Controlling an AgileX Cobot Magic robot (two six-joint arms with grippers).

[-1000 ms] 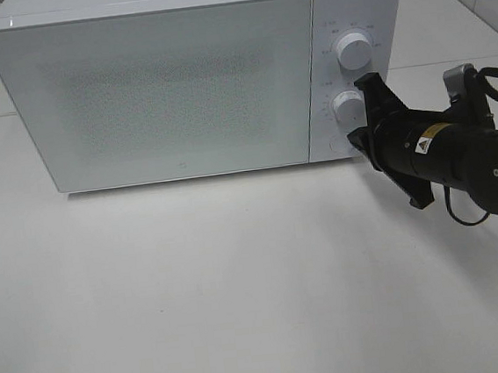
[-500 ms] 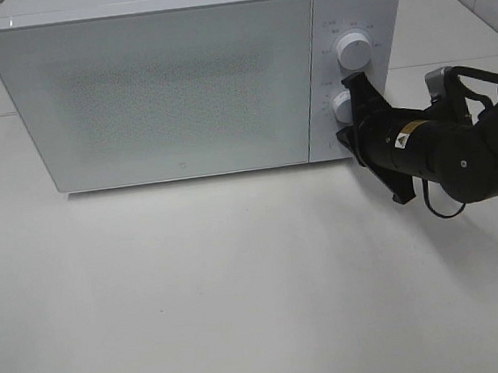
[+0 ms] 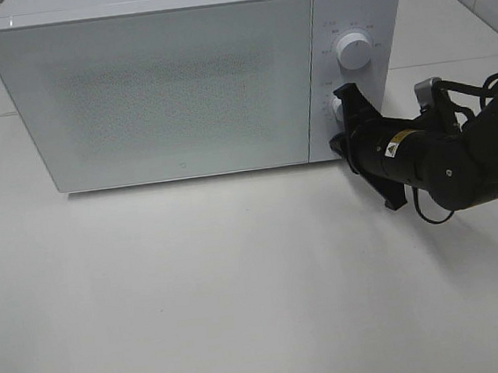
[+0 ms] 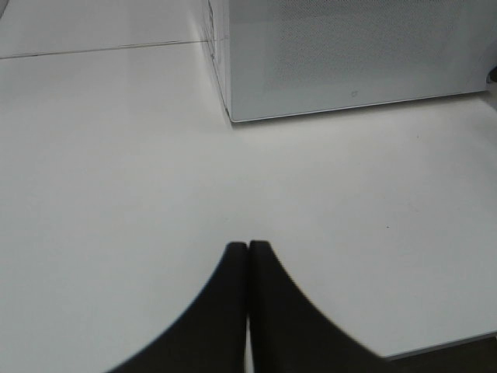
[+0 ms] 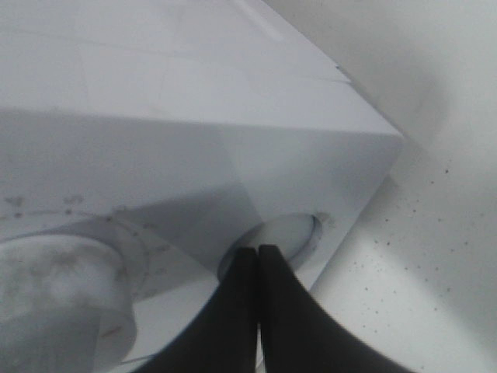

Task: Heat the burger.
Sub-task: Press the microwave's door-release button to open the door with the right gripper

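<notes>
The closed right tool [image 5: 257,250] meets the edge of the round white button [image 5: 291,233] on the white microwave [image 3: 178,87]; it may slip off.

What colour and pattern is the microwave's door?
White, with a fine grey dotted mesh across the middle of the door; it shows best in the exterior high view.

Closed white microwave [image 3: 169,88] on table [image 3: 225,303]
</notes>
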